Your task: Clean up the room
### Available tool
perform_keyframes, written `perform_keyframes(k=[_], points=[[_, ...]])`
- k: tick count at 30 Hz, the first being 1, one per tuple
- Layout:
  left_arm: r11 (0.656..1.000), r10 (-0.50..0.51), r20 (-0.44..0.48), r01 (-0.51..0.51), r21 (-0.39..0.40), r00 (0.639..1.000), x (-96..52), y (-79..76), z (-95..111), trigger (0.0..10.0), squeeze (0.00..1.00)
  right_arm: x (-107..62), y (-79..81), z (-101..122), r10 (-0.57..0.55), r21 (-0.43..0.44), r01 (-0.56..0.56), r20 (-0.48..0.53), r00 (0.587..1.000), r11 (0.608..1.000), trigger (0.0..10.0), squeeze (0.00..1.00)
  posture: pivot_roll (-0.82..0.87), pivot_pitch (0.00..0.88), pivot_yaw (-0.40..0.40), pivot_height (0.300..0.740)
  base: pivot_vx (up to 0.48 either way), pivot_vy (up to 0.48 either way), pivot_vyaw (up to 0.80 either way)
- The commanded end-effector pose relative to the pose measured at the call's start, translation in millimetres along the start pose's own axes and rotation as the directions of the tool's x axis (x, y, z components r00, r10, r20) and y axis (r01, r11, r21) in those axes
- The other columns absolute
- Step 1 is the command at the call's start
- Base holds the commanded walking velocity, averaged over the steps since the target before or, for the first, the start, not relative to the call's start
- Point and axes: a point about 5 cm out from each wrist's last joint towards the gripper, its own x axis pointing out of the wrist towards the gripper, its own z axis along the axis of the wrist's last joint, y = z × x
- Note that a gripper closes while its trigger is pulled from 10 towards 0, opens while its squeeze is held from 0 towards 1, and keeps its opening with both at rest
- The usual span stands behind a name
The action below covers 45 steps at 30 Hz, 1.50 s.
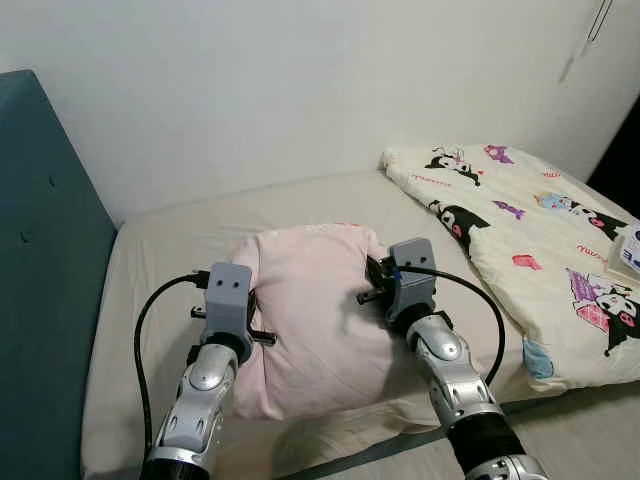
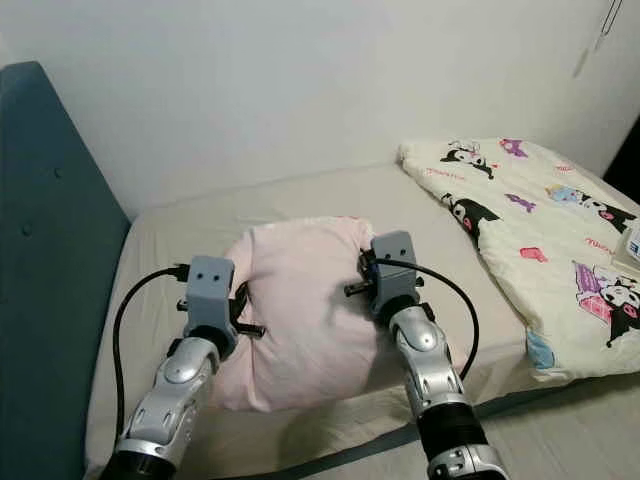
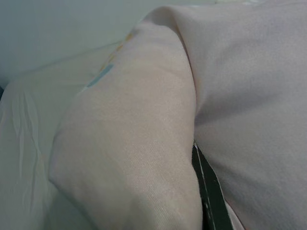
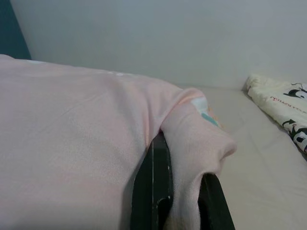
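A pale pink pillow (image 1: 315,310) is held up above the beige bed sheet (image 1: 170,250), near the front edge of the mattress. My left gripper (image 1: 258,335) is at the pillow's left edge, shut on a fold of its cover; one black finger (image 3: 208,191) shows under the pinched fabric. At the pillow's right edge, my right gripper (image 1: 368,292) is shut on the pillow's corner. In the right wrist view that corner (image 4: 196,129) is squeezed between the two black fingers (image 4: 156,187). The fingertips of both grippers are buried in the cloth.
A dark blue padded headboard (image 1: 40,260) stands along the left. A cream quilt with cartoon prints (image 1: 545,240) covers the right side of the bed, with a white box (image 1: 628,252) on it at the edge. A white wall runs behind.
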Motion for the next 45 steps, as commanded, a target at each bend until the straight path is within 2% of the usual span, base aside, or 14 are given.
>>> perform_keyframes(k=[1, 14, 19, 24, 29, 39, 45], points=[[1.0, 0.006, 0.062, -0.007, 0.011, 0.998, 1.8, 1.5, 11.1, 10.0, 0.0, 1.4, 1.7, 8.5, 0.007, -0.006, -0.006, 0.062, 0.998, 1.0, 10.0, 0.0, -0.01, 0.056, 0.01, 0.74, 0.0, 0.386, 0.0], [1.0, 0.007, 0.067, -0.008, 0.008, 0.998, 1.9, 2.4, 11.9, 10.0, 0.0, 2.3, 1.2, 8.9, 0.004, -0.007, -0.004, 0.063, 0.998, 1.0, 10.0, 0.0, -0.01, 0.055, 0.01, 0.74, 0.0, 0.474, 0.0], [1.0, 0.004, 0.075, -0.005, 0.016, 0.997, 1.4, 1.9, 13.7, 10.0, 0.0, 2.4, 1.2, 9.0, 0.004, -0.008, -0.004, 0.064, 0.998, 1.0, 10.0, 0.0, -0.01, 0.055, 0.009, 0.74, 0.0, 0.0, 0.0], [1.0, 0.018, 0.081, -0.019, 0.014, 0.997, 1.2, 1.0, 15.1, 10.0, 0.0, 2.8, 0.7, 9.3, 0.003, -0.009, -0.002, 0.066, 0.998, 1.0, 10.0, 0.0, -0.01, 0.054, 0.008, 0.74, 0.0, -0.463, 0.0], [0.999, 0.028, 0.083, -0.027, -0.017, 0.996, 0.8, 0.4, 15.5, 10.0, 0.0, 2.7, 0.4, 9.2, 0.002, -0.008, -0.002, 0.068, 0.998, 1.0, 10.0, 0.0, -0.01, 0.055, 0.008, 0.74, 0.0, 0.0, 0.0], [1.0, 0.028, 0.067, -0.028, -0.007, 0.997, 1.8, -1.5, 13.3, 10.0, 0.0, 2.8, -2.7, 7.4, -0.022, -0.014, 0.023, 0.051, 0.998, 1.0, 10.0, 0.0, -0.01, 0.059, 0.014, 0.74, 0.0, 0.0, 0.0], [1.0, 0.029, 0.063, -0.03, 0.005, 0.998, 2.0, -3.0, 12.3, 10.0, 0.0, 2.4, -3.6, 6.8, -0.026, -0.05, 0.029, 0.043, 0.999, 0.998, 10.0, 0.0, -0.01, 0.055, 0.016, 0.74, 0.0, 0.0, 0.8]])
